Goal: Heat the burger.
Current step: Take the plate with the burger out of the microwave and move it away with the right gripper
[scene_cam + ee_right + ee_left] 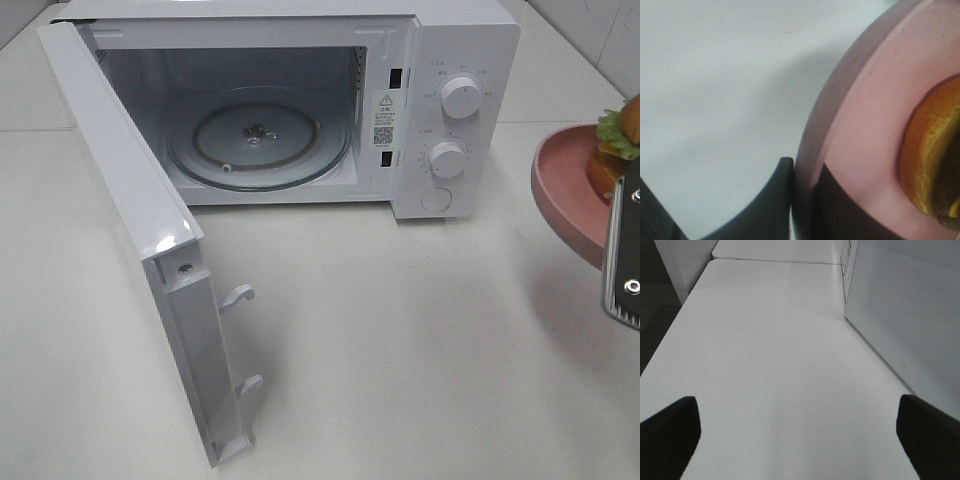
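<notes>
We saw the right hand point(802, 200) clamped on the rim of the pink plate point(865, 125), the burger point(618, 145) lying on it just beyond; the left hand point(800, 435) stood apart over the table point(775, 365)

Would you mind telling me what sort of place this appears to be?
Probably a kitchen-style test bench: an open white microwave oven on a plain white table, tiled wall behind, and a burger on a pink round plate.
</notes>
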